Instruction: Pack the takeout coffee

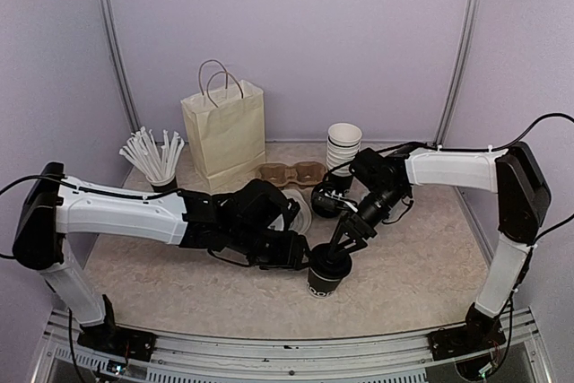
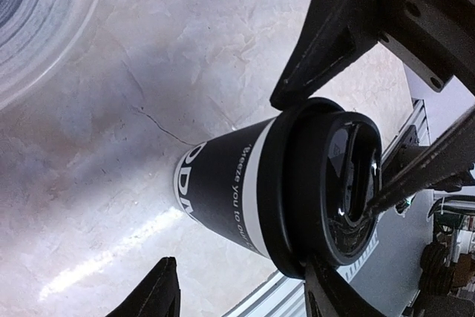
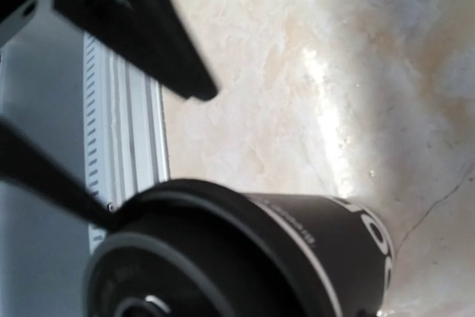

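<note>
- Currently right hand is spread over the lid of the takeout coffee, straddling the rim, nothing clamped.
- Left hand released, just beside it.
- Takeout coffee upright on the worktop, well apart from the paper bag.
- Step, I'd say: letting go of the coffee. Next: draw both hands back, leave the cup standing.

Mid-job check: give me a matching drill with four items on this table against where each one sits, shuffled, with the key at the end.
Things:
1. takeout coffee
2. paper bag
3. stack of white cups
4. cup of white sticks

Places:
A. far left, at the back
B. front centre, nearest the arm bases
C. back centre, upright, handles up
D. at the back, just right of the cardboard carrier

Pairs: 1-B, 2-C, 3-D, 4-A
</note>
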Controlling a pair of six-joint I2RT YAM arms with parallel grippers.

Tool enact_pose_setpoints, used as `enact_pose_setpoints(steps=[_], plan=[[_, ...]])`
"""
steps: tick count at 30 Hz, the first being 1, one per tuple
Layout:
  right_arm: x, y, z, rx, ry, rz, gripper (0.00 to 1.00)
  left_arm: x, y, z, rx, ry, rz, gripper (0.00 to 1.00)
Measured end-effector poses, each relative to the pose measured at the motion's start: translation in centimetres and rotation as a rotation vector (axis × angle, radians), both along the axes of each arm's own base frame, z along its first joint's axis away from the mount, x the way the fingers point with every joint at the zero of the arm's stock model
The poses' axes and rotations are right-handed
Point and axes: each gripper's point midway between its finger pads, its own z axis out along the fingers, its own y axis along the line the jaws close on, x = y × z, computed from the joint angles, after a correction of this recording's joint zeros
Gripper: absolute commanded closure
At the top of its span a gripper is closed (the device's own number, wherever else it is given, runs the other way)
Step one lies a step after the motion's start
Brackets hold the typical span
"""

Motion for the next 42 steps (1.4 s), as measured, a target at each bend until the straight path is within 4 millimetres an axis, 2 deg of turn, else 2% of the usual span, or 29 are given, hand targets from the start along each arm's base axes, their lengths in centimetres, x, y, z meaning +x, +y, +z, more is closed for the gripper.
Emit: enact_pose_setpoints(steps=[11,17,23,27,33,36,38,42], plan=[[-0.2,-0.1,0.7,0.01,-0.019,0.007,0.29,0.6,0.4,0.2,0.01,-0.035,-0.002,0.43],[0.1,-0.1,0.8,0.004,-0.034,0.008,0.29,0.6,0.4,2.0,-0.023,-0.066,-0.012,0.43],[1.1,-0.1,1.5,-0.005,-0.109,0.012,0.29,1.6,1.0,3.0,-0.029,-0.105,0.006,0.41],[1.8,-0.2,2.9,0.011,-0.22,0.037,0.3,3.3,2.2,3.2,-0.013,-0.125,0.05,0.4],[2.1,-0.7,5.7,0.065,-0.414,0.103,0.21,7.6,6.9,4.1,-0.028,-0.148,0.204,0.4],[2.0,-0.6,6.2,0.071,-0.484,0.141,0.2,8.4,8.8,4.2,-0.031,-0.151,0.253,0.4],[1.6,-0.2,6.0,0.063,-0.515,0.171,0.21,8.6,9.0,4.3,-0.035,-0.153,0.26,0.41],[1.2,0.4,5.4,0.026,-0.559,0.196,0.23,8.2,8.2,4.7,-0.069,-0.141,0.23,0.41]])
